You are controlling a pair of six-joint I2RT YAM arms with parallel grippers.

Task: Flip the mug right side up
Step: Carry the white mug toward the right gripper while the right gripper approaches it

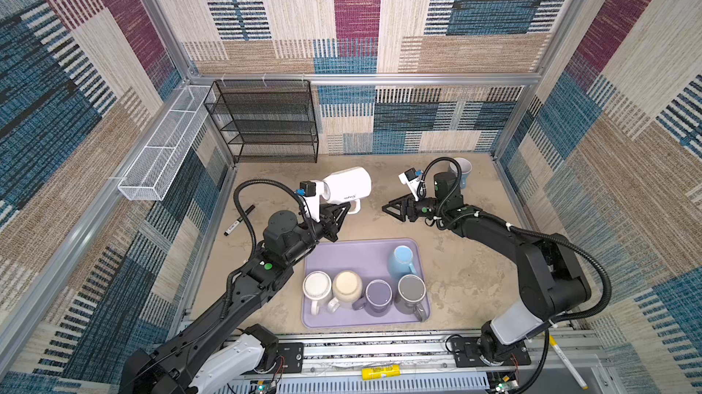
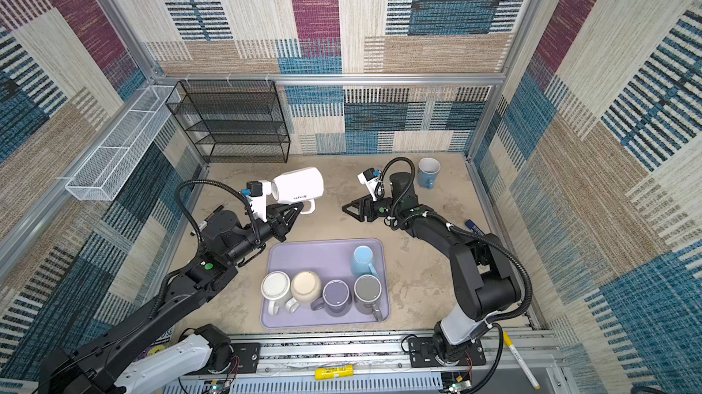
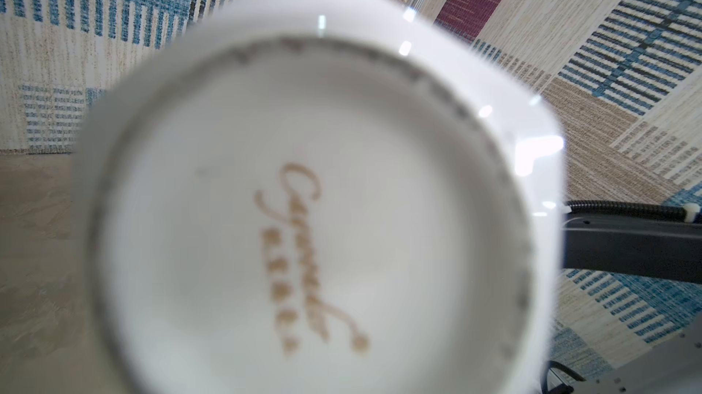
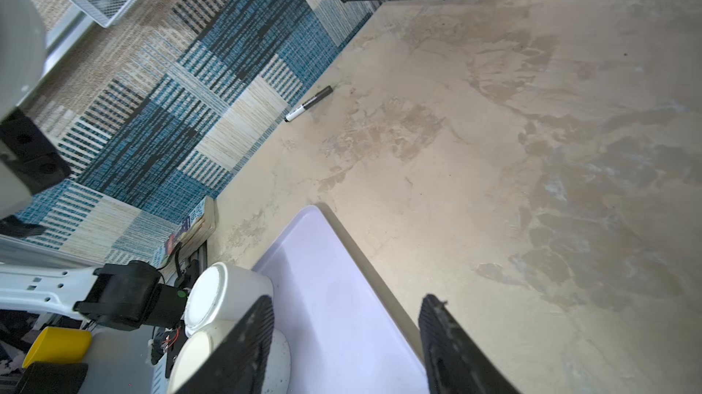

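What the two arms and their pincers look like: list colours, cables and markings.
The left arm and the right arm are black jointed links on a pale base segment. On each, a black ribbed cable loops to a white wrist bracket with a black camera and blue plug. A green dot marks each arm. The left pincer and right pincer are black, with triangular open-frame fingers.

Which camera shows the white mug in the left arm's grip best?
Both top views: the white mug shows whole, tipped sideways in the air, handle in the left pincer. The left wrist view shows only its blurred base. The right wrist view shows at most a white blur at its edge.
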